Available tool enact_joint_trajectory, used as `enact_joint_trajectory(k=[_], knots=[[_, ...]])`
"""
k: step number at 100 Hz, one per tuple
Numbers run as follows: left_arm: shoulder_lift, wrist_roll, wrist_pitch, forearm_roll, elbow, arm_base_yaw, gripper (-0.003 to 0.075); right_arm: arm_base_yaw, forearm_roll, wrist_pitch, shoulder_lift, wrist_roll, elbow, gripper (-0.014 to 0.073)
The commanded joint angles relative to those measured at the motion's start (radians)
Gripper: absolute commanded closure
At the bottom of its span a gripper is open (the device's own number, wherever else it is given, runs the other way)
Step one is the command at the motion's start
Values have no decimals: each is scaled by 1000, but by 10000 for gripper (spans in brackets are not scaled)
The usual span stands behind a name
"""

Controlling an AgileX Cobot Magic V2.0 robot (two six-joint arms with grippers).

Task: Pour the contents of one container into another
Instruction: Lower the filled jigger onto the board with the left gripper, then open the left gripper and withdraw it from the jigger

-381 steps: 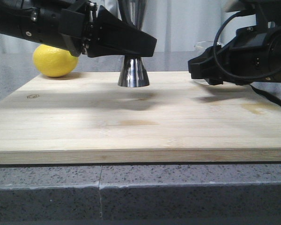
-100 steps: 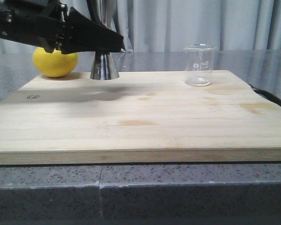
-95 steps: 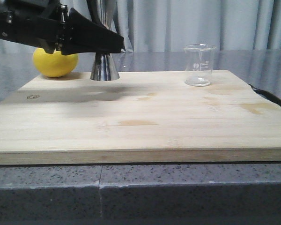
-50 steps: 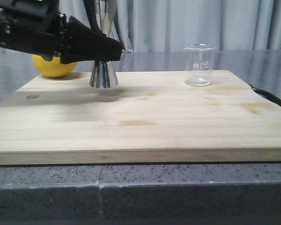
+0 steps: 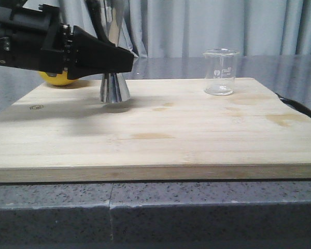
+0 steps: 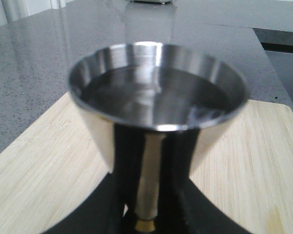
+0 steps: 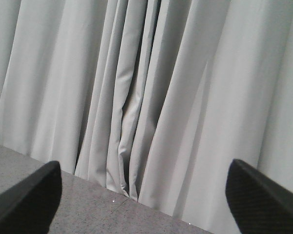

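Left end effector (image 5: 125, 61) clamped at the narrow waist of the jigger (image 5: 114, 88), dark fingers (image 6: 118, 161) closed on either side of the stem just above the gold band, as seen in the left wrist view. Shifted over the last few seconds away from the middle of the cutting board (image 5: 155, 135), toward the lemon (image 5: 56, 78), and slightly down; base now appears to hover just clear of the wood, though contact cannot be ruled out. Upper cup held upright and seemingly filled with liquid near the rim, so likely carried rather than tipped. Suggests the pour is over and the receiving vessel is being repositioned, or possibly readied for a further step; cannot say which. Beaker (image 5: 221, 71) standing upright alone on the far right part of the board, well apart from the jigger and from either arm, looking empty or nearly so. Right end effector (image 7: 146, 195) withdrawn out of the front view since a few seconds ago, fingertips (image 7: 24, 197) spread wide apart in its wrist view, holding nothing, aimed at the grey curtain (image 7: 146, 97). Board resting on a speckled grey surface (image 5: 197, 218).
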Motion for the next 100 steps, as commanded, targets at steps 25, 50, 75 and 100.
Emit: enact_joint_trajectory(k=[25, 50, 75, 100], knots=[[-44, 6, 130, -58, 7, 2, 739, 3, -2, -66, -10, -3, -33, -24], [-44, 7, 130, -53, 30, 2, 739, 3, -2, -66, -10, -3, -33, -24], [-44, 7, 121, -53, 30, 2, 739, 3, -2, -66, -10, -3, -33, -24], [-44, 7, 112, -25, 30, 2, 739, 3, -2, -66, -10, -3, -33, -24]])
